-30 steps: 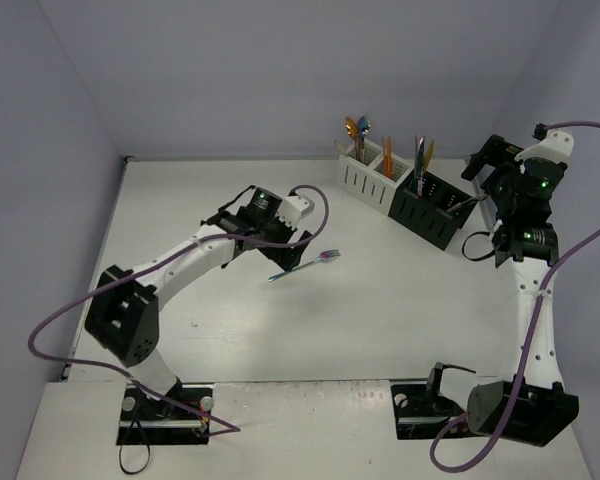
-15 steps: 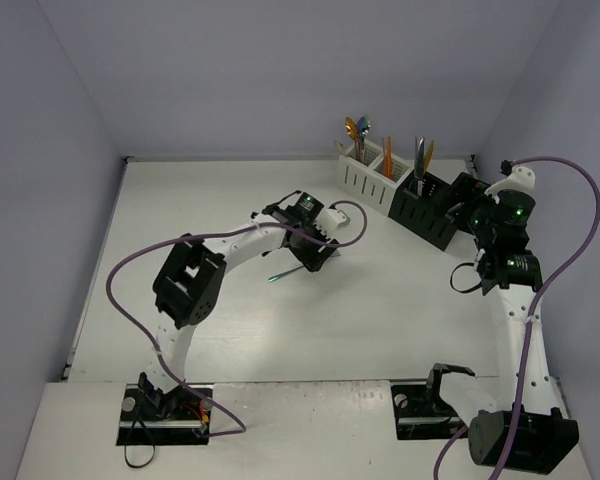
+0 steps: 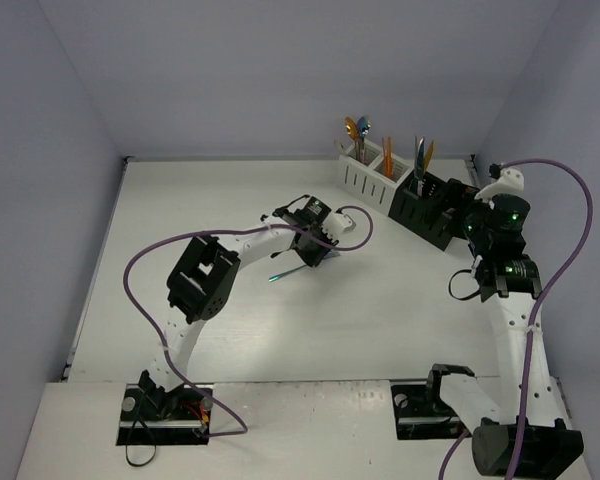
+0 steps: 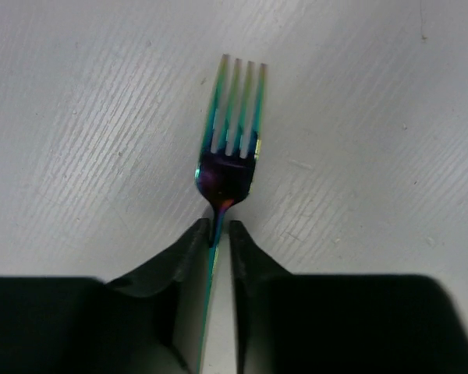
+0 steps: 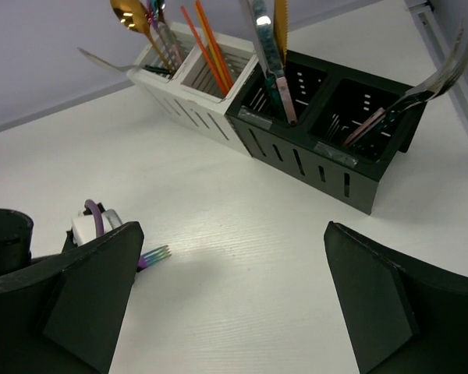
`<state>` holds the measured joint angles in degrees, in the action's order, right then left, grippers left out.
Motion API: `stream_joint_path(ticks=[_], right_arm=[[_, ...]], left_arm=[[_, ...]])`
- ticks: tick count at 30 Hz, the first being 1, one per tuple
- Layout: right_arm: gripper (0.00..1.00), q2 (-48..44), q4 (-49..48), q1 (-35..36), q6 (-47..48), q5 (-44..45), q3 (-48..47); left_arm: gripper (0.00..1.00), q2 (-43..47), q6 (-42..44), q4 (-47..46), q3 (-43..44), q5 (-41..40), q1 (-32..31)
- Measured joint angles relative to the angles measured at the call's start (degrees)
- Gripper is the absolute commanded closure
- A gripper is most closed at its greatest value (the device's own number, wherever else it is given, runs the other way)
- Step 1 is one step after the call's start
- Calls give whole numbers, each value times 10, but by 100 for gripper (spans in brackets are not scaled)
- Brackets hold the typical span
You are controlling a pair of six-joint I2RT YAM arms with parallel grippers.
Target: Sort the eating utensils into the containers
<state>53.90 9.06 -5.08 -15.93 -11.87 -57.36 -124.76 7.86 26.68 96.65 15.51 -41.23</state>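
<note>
Right now the left gripper [image 4: 220, 226] is pinching the fork [image 4: 232, 132] at its neck. Its jaws are drawn almost together, with one finger on each side of the thin stem. The fork is lying flat on the table [image 4: 78, 117] near the middle, tines pointing to 2 o'clock in the top view.

The hold is sitting close to the tines, so most of the handle is trailing behind it. On a lift, that weight is likely working to swing the slick metal in the pads, or to slide it out. The tips are also riding low, so they may be scraping the table.

At 1 o'clock from the fork, the white caddy [image 5: 195, 109] and the black caddy [image 5: 312, 148] are standing joined. Both are already bristling with utensils [image 5: 269, 54] that are leaning outward, so a tilted fork could be striking them or catching a slotted wall.

At 3 o'clock, the right gripper [image 5: 230, 234] is hanging wide open and holding nothing. It is hovering just beside the black caddy, where the two arms could be crowding each other.
</note>
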Motion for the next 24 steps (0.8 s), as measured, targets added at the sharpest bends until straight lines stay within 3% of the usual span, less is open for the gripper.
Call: stream_joint_path(ticks=[9,15,24], right_arm=[[0,32,7,7,-1,-76,0],[0,68,11,10,-57,-149,-1],[0,127,14,82,-151,-188,-62]], left_arm=[[100,27,-21,-37,-42,-2,0],[100,138,-60,-79,-120,-9,0],[100,298,-88,-165,-129,-32,-29]])
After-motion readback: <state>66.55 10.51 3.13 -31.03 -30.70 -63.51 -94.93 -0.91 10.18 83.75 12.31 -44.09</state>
